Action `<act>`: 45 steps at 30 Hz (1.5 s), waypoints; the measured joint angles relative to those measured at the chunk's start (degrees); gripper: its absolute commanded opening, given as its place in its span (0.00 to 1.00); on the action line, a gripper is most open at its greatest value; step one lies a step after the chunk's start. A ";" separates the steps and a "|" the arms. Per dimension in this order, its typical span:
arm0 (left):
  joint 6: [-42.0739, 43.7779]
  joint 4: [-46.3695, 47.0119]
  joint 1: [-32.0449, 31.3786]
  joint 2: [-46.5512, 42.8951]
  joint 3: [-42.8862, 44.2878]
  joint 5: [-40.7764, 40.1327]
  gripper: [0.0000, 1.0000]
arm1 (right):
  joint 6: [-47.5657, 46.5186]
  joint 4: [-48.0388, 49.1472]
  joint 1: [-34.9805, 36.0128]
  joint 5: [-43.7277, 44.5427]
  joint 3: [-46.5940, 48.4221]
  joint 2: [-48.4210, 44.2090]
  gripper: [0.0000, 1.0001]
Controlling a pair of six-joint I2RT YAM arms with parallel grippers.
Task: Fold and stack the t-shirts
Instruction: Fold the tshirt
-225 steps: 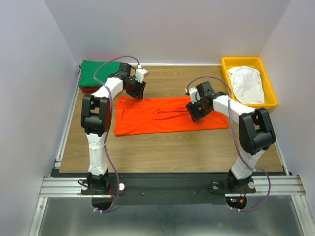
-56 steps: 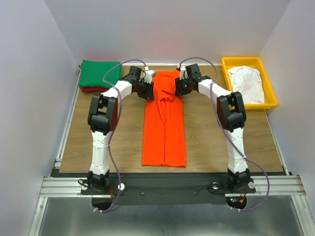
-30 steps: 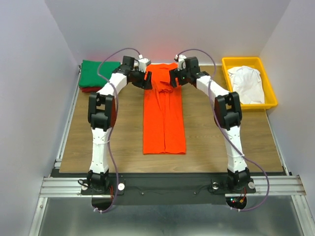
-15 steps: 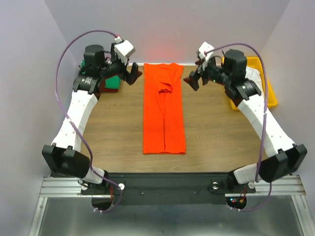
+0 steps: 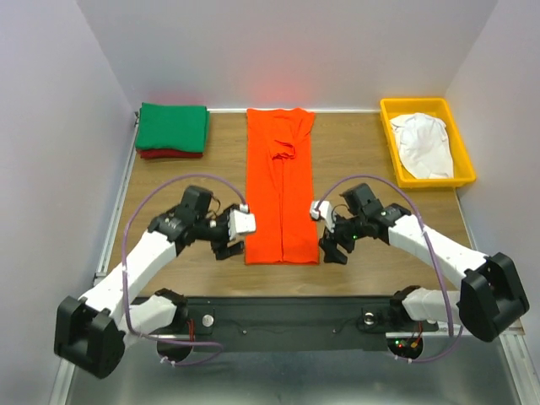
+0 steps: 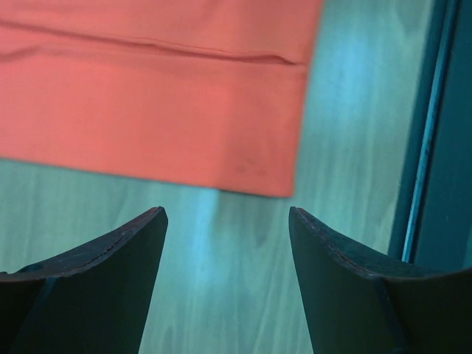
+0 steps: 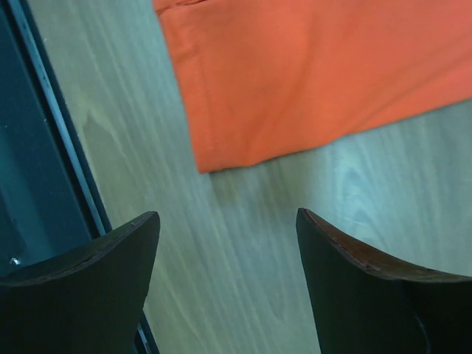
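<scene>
Left wrist view: left jaws spread, empty, over bare bench (image 6: 236,251) beside a near corner of the orange t-shirt (image 6: 155,118); right jaws likewise at its other near corner. That shirt lies folded lengthwise from 12 to 6 o'clock. Green t-shirt (image 5: 173,126) on dark red t-shirt (image 5: 169,154) at 10 o'clock; white t-shirt (image 5: 424,143) in yellow tray (image 5: 413,103) at 2.

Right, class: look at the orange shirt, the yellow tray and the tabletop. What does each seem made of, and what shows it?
Orange shirt: soft matte cloth, probably knit; it lies limp with creases and a stitched hem.
Yellow tray: likely moulded plastic, smooth, uniform colour, rigid raised rim.
Tabletop: wood-look board, perhaps laminate; grain lines with a faint sheen.
</scene>
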 measured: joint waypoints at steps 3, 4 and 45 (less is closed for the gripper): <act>1.44 2.12 -4.42 -5.81 -7.91 -1.42 0.77 | -0.61 1.20 2.19 -0.07 -4.52 -3.06 0.74; 1.57 3.56 -5.16 -6.29 -9.86 -1.92 0.77 | -0.79 1.55 2.62 0.48 -4.96 -3.43 0.74; 10.97 12.28 -20.57 7.87 -12.02 -15.13 0.61 | -5.51 20.17 19.34 13.79 -10.32 6.95 0.50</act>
